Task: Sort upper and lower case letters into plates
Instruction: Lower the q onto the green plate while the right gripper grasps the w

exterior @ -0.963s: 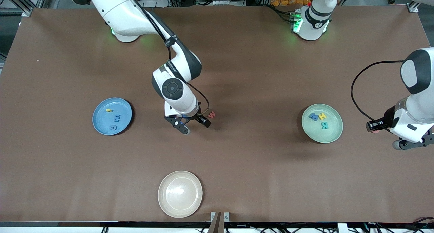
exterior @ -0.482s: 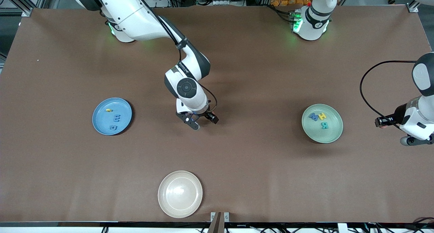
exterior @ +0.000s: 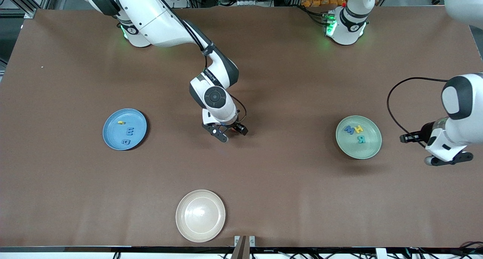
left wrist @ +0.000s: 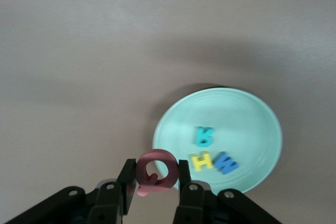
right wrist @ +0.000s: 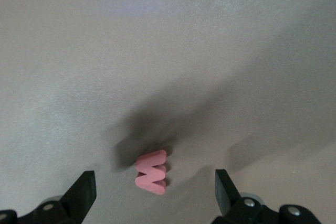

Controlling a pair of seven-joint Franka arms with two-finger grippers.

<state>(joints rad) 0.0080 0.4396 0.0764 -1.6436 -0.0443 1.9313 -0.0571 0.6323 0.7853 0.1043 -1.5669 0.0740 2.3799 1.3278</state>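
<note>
My left gripper (left wrist: 156,176) is shut on a red letter Q (left wrist: 157,169). In the front view the left gripper (exterior: 408,138) hangs over bare table beside the mint green plate (exterior: 369,150), toward the left arm's end. That plate (left wrist: 252,119) holds a blue M (exterior: 348,129), a yellow H (exterior: 358,129) and a teal R (exterior: 361,139). My right gripper (right wrist: 155,183) is open low over a red letter w (right wrist: 152,172), which lies flat on the table between its fingers. In the front view the right gripper (exterior: 237,130) hides that w. The sky blue plate (exterior: 112,137) holds a small yellow letter (exterior: 120,122) and two blue letters (exterior: 130,131).
A cream-beige plate (exterior: 200,215) with nothing in it sits near the table edge closest to the front camera. The brown table top (exterior: 286,183) spreads wide between the plates.
The right arm has shifted toward the left arm's end and now covers the red w. The left arm, still holding the Q, swung away and then back toward the mint plate.
</note>
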